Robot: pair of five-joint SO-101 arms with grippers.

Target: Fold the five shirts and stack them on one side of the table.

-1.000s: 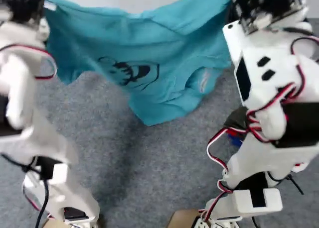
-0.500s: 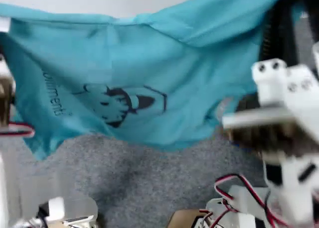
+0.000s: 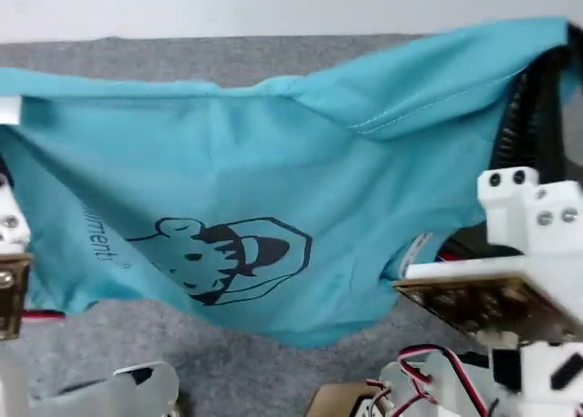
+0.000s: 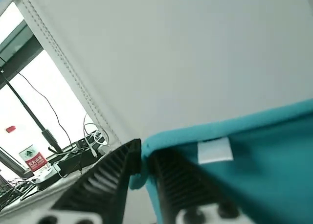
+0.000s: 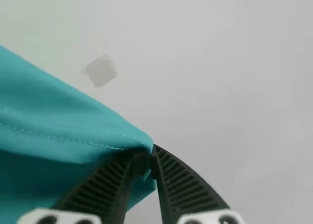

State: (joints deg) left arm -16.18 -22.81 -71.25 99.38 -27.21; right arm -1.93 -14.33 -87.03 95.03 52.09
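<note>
Softly, teal cloth shirt (image 3: 273,162) sags between ribbed tools (image 4: 143,153) (image 5: 149,160).

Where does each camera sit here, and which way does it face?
High view: fixed above, looking down at the grey table and the teal shirt stretched between white arms either side.
Left wrist view: on the left arm, looking along the left gripper, fingers shut on the shirt's edge, toward a pale wall and window.
Right wrist view: on the right arm, looking along the right gripper, shut on another edge, toward a pale surface.
Shared: the shirt's white tag, in high and left wrist views.
</note>
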